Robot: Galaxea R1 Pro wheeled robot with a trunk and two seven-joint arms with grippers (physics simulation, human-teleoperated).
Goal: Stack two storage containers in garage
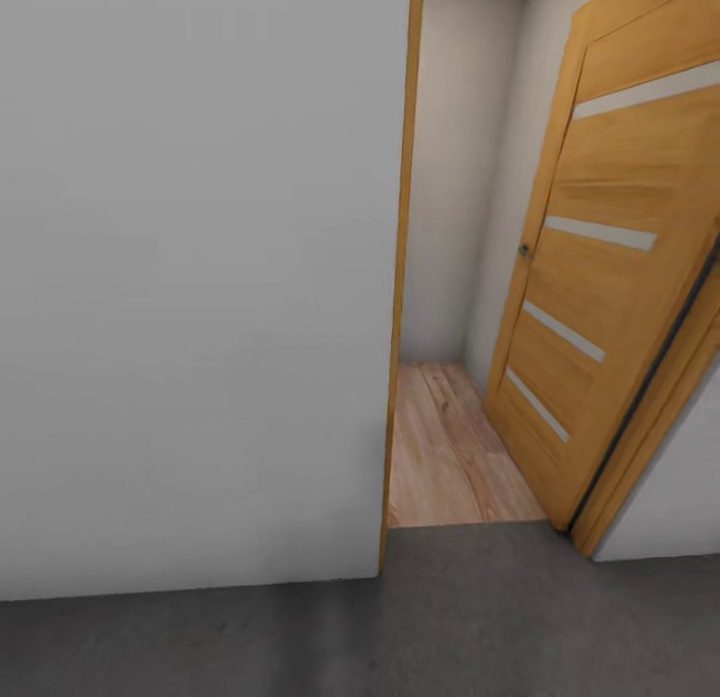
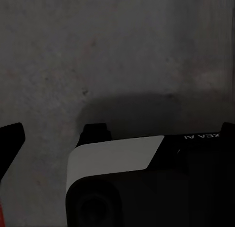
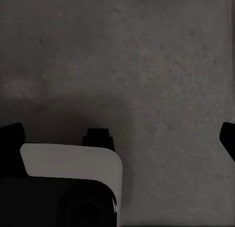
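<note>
Left wrist view looks straight down on the dark grey, mottled concrete floor (image 2: 117, 51), where the left claw (image 2: 120, 131) shows two black fingertips at opposite edges of the picture, one fingertip (image 2: 11, 139) on one side and the tip of the other on the far side, spread wide apart with nothing between them but a white-and-black part of the robot's body (image 2: 117, 158) beneath. A thin sliver of red shows at a bottom corner of that view; what it belongs to cannot be told. Right wrist view gives the same picture: the right claw (image 3: 120, 134) hangs over the concrete with its two dark fingertips, one fingertip (image 3: 11, 136) at one edge, set wide apart and empty, above another white-and-black body panel (image 3: 73, 163). Head view faces one plain white wall (image 1: 190, 277) rising from the grey floor, and beside it one doorway with an orange wood frame (image 1: 400, 277). One wooden door (image 1: 610, 267) with four pale horizontal strips stands swung open to the right of the opening, its handle (image 1: 524, 250) small and dark at its edge. Beyond the threshold a strip of light wood-plank flooring (image 1: 450, 457) runs to a white far wall.
</note>
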